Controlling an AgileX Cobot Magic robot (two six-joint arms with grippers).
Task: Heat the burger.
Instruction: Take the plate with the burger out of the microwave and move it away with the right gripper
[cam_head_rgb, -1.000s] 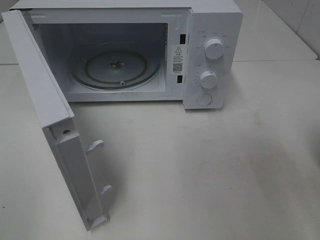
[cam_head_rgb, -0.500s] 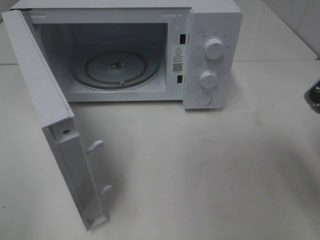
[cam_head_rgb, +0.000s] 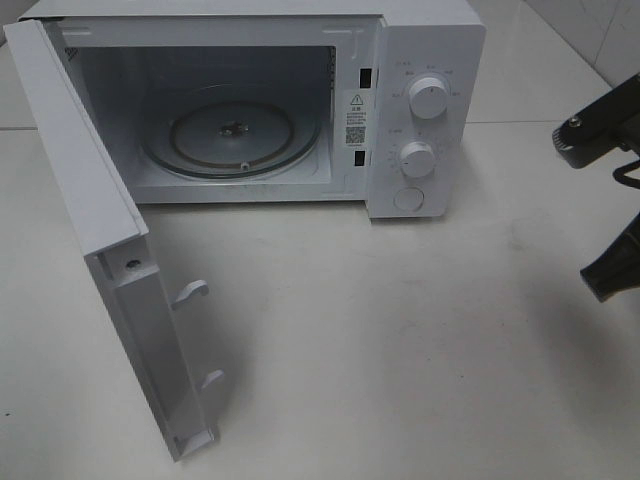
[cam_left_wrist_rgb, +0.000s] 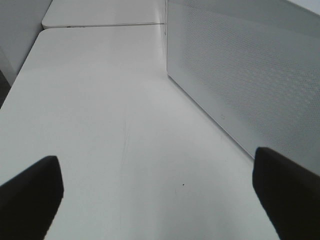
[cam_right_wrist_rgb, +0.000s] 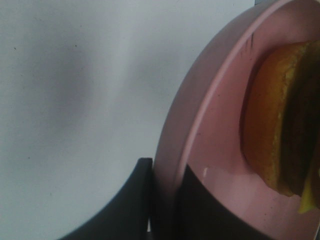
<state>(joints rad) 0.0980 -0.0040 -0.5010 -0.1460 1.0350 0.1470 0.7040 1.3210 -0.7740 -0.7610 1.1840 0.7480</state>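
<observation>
The burger (cam_right_wrist_rgb: 280, 115) lies on a round pink plate (cam_right_wrist_rgb: 210, 115) in the right wrist view; I see its orange-brown bun and a dark layer, cut off by the frame's edge. My right gripper (cam_right_wrist_rgb: 165, 172) is shut on the plate's rim, one finger on each side. Plate and burger are out of the exterior view, where only the right arm (cam_head_rgb: 598, 135) shows at the right edge. My left gripper (cam_left_wrist_rgb: 159, 200) stands open over bare table beside the microwave's perforated side (cam_left_wrist_rgb: 250, 75), holding nothing.
The white microwave (cam_head_rgb: 425, 40) stands at the back of the table, its door (cam_head_rgb: 90, 200) swung wide open to the left. Its glass turntable (cam_head_rgb: 232, 135) is bare. Two knobs (cam_head_rgb: 428, 98) and a button sit on its right panel.
The right arm has come into the exterior view from the right edge and moved further in toward the microwave. The microwave and its door have not moved.
</observation>
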